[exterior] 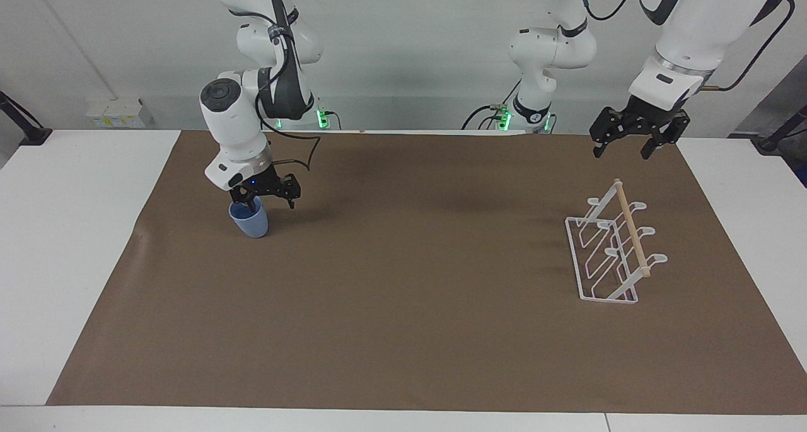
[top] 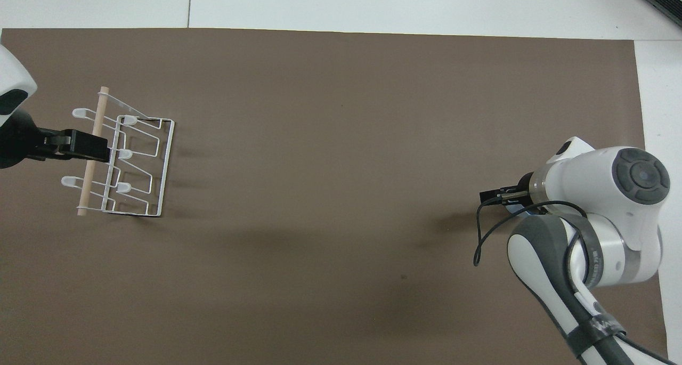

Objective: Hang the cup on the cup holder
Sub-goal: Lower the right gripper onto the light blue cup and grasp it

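Observation:
The light-blue cup (exterior: 252, 222) stands upright on the brown mat toward the right arm's end. My right gripper (exterior: 266, 202) is open and down at the cup's rim. One finger is at the cup's mouth and the other is outside the cup, toward the left arm's end. In the overhead view the right gripper (top: 493, 196) and its wrist cover nearly all of the cup. The white wire cup holder (exterior: 608, 255) with its wooden dowel stands toward the left arm's end and also shows in the overhead view (top: 133, 162). My left gripper (exterior: 621, 147) hangs open above it and waits.
The brown mat (exterior: 403, 331) covers most of the white table (exterior: 63, 243). The left gripper (top: 98, 147) overlaps the holder's dowel in the overhead view but is well above it in the facing view.

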`<state>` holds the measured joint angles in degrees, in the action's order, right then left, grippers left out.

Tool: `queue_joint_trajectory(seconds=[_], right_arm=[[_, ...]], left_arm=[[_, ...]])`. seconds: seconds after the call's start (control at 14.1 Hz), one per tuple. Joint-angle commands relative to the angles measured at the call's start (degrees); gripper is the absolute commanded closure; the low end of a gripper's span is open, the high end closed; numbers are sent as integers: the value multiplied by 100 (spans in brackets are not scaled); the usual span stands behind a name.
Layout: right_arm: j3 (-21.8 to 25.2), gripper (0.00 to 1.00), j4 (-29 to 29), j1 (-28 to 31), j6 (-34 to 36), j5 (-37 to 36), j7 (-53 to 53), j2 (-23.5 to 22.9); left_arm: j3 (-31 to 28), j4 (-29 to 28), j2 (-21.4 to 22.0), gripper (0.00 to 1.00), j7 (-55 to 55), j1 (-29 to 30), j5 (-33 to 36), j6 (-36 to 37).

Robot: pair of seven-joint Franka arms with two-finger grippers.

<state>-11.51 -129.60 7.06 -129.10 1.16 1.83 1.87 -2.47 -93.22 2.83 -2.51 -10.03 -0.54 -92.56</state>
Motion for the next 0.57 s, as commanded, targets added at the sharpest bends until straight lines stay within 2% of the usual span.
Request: queue_joint_trajectory(seconds=[0.0,0.28,0.35,0.5], right_arm=[[-26,0,-127,76,-282,69,230,-63],[-18,0,-136,93,-292,69,230,-134],[-18,17,-127,102,-257,69,195,-134],[-18,36,-110,172,-230,69,186,-143]], left_arm=[[-16,-74,87,0,-22,10,-33,-34],[-16,-74,87,0,-22,18,-33,-34],[-16,-74,87,0,-22,18,-33,-34],[-16,-74,87,0,-22,18,-33,-34]])
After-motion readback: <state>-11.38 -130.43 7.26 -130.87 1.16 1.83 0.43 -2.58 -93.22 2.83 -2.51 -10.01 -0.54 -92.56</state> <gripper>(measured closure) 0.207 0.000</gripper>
